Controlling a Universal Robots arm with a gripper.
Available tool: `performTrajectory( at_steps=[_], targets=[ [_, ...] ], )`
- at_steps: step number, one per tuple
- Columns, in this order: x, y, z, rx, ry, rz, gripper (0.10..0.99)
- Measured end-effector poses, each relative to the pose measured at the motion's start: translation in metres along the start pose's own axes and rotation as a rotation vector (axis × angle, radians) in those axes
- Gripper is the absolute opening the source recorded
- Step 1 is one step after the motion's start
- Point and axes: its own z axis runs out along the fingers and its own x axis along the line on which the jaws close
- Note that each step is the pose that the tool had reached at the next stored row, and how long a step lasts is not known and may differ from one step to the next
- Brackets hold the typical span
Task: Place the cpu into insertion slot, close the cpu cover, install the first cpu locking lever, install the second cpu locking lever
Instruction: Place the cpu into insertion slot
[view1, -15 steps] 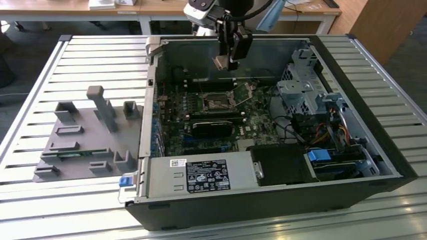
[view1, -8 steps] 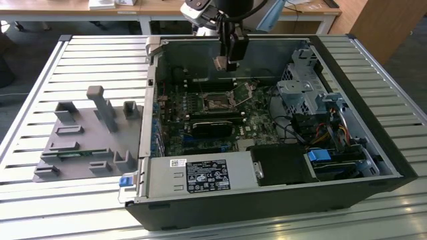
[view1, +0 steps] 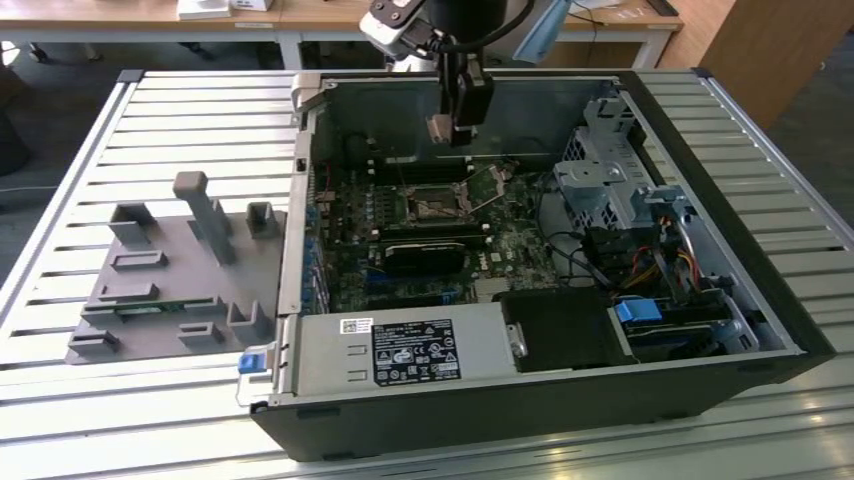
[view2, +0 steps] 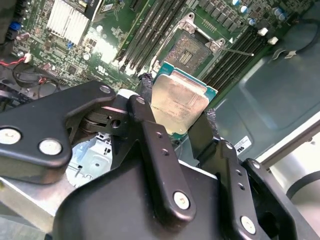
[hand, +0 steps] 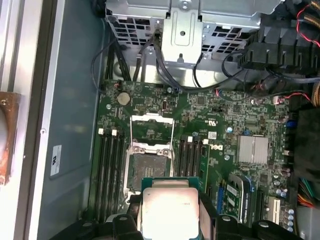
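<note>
Slatted metal table (view1: 80, 150) with an open PC case (view1: 747, 260) lying on it; grey fixture tray (view1: 174, 280) at the exterior view's left. Gripper (view1: 451, 130) hangs inside the case, above the motherboard (view1: 350, 272). Jaws closed to cpu width, clamping opposite edges of the cpu (view2: 179, 102). Cpu in the air, clear of the socket (hand: 150, 167), which lies bare below it. Cpu cover (hand: 151, 118) swung open, just beside the socket.

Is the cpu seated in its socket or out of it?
Out: the gripper grips the cpu above the motherboard, and the socket sits empty.
</note>
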Motion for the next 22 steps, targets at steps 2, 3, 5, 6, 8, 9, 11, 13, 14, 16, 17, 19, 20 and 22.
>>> performTrajectory(
  at_steps=[2, 3, 5, 6, 8, 9, 11, 13, 14, 16, 17, 19, 20, 22],
  targets=[
    [0.0002, -0.0002, 0.0038, 0.000, 0.0000, 0.000, 0.537],
    [0.0002, -0.0003, 0.0056, 0.000, -0.0002, 0.000, 0.537],
    [0.0002, -0.0005, 0.0091, 0.000, -0.0008, 0.000, 0.537],
    [0.0002, -0.0005, 0.0108, 0.000, -0.0011, 0.000, 0.537],
    [0.0001, -0.0007, 0.0138, 0.000, -0.0014, 0.000, 0.537],
    [0.0001, -0.0008, 0.0149, 0.000, -0.0014, 0.000, 0.537],
    [0.0001, -0.0009, 0.0177, 0.000, -0.0014, 0.000, 0.537],
    [0.0003, -0.0010, 0.0200, 0.001, -0.0014, 0.000, 0.537],
    [0.0005, -0.0010, 0.0208, 0.001, -0.0016, 0.000, 0.537],
    [0.0005, -0.0011, 0.0233, 0.001, -0.0017, 0.001, 0.537],
    [0.0005, -0.0012, 0.0246, 0.001, -0.0018, 0.003, 0.537],
    [0.0005, -0.0013, 0.0265, 0.001, -0.0022, 0.009, 0.537],
    [0.0005, -0.0013, 0.0271, 0.001, -0.0025, 0.013, 0.537],
    [0.0005, -0.0014, 0.0282, 0.000, -0.0034, 0.027, 0.537]
  ],
)
